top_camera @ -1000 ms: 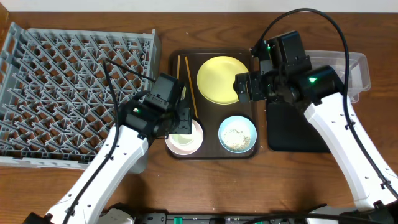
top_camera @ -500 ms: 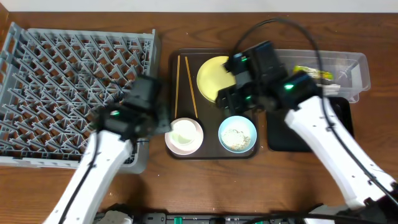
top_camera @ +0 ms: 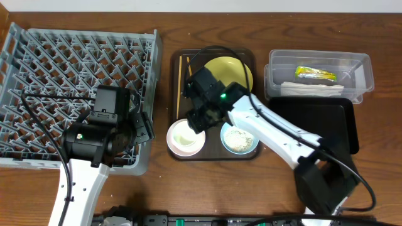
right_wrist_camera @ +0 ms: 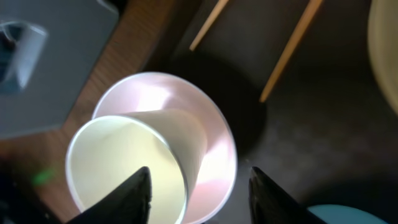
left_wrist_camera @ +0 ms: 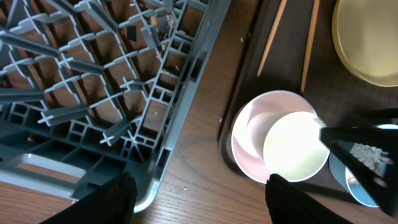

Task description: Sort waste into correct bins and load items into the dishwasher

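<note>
The white bowl (top_camera: 186,139) stands on the brown serving tray, with a pale cup (right_wrist_camera: 124,163) tilted inside it. My right gripper (right_wrist_camera: 202,196) hangs low over the bowl (right_wrist_camera: 214,146), open. One finger is over the cup's mouth and the other is past the cup's wall, with nothing clamped. In the overhead view this gripper (top_camera: 193,119) is at the bowl's far edge. My left gripper (left_wrist_camera: 202,202) is open and empty by the dishwasher rack's (top_camera: 75,75) right edge. The light-blue bowl (top_camera: 240,139) holds rice crumbs. Behind it lie the yellow plate (top_camera: 242,72) and the chopsticks (left_wrist_camera: 309,50).
The clear tub (top_camera: 361,75) at the back right holds the green-yellow wrapper (top_camera: 317,73) and a white napkin (top_camera: 311,88). The black tray (top_camera: 326,122) lies in front of it. The brown serving tray (top_camera: 213,156) sits mid-table, and my right arm crosses over it.
My right arm swung left from the yellow plate to the white bowl, its jaws narrowing. My left arm drew back from the bowl to the rack's right edge and opened a little.
</note>
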